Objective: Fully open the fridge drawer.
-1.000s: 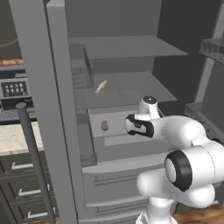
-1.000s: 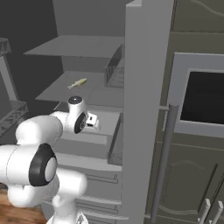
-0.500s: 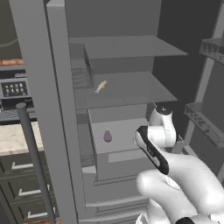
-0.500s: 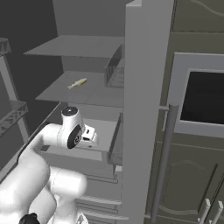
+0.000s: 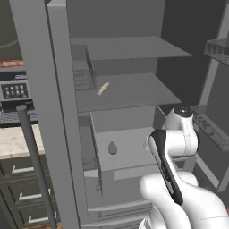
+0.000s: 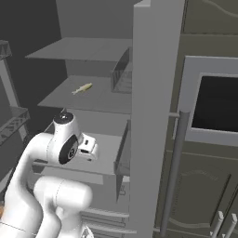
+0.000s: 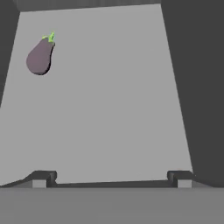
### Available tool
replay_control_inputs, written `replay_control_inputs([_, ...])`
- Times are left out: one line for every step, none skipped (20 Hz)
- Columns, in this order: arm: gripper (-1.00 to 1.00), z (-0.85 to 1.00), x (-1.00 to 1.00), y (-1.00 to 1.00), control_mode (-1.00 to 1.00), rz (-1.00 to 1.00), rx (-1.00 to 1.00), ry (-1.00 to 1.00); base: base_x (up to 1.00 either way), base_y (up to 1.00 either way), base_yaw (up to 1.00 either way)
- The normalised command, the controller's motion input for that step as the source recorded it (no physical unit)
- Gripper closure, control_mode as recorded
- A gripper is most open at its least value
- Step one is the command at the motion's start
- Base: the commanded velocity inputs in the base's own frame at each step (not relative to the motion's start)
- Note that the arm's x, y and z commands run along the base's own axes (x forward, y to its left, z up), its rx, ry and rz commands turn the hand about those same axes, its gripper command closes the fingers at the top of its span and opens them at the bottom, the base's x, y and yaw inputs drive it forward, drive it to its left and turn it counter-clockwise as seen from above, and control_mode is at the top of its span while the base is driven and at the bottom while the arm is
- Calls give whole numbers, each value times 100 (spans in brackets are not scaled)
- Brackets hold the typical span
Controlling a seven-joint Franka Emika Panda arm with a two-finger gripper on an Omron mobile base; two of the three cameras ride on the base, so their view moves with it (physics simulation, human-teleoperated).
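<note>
The fridge drawer (image 5: 129, 139) is a shallow light-gray box pulled well out under the lower shelf, also seen from the other side as the drawer (image 6: 106, 148). A purple eggplant (image 5: 112, 147) lies on its floor. My gripper (image 6: 87, 148) hangs over the drawer's front right part; in the left base view my own forearm mostly hides it. In the hand view the gripper (image 7: 111, 178) is open, its fingertips (image 7: 43, 177) spread wide with nothing between them, looking down on the drawer floor (image 7: 109, 109) and the eggplant (image 7: 40, 54).
A small fish (image 5: 103, 88) lies on the shelf above, beside a wire basket (image 5: 82, 74). The open fridge door and its dark bar handle (image 5: 33, 156) stand at the left; door racks (image 5: 214, 125) at the right. Curved-front drawers (image 5: 116, 210) sit below.
The drawer has slid further out of the fridge. My arm has drawn back toward the base with its elbow folded, and the hand now looks down into the drawer.
</note>
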Motion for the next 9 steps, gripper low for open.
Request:
replay_control_inputs([-100, 100, -26, 0, -100, 0, 0, -14, 0, 0, 0])
replay_control_inputs([-100, 100, -20, 0, -100, -1, 0, -16, 0, 0, 0])
replay_control_inputs([-100, 100, -16, 5, -100, -2, 0, -20, 0, 0, 0])
replay_control_inputs([-100, 100, -11, 8, -100, -3, 0, -24, 0, 0, 0])
replay_control_inputs([-100, 100, -13, 8, -100, -3, 0, -29, 0, 0, 0])
replay_control_inputs([-100, 100, -15, 6, -100, -4, 0, -31, 0, 0, 0])
replay_control_inputs([-100, 100, -19, 2, -100, -5, 0, -33, 0, 0, 0])
replay_control_inputs([-100, 100, -25, 1, -100, -6, 0, -37, 0, 0, 0])
replay_control_inputs([-100, 100, -25, 0, -100, -6, 0, -39, 0, 0, 0])
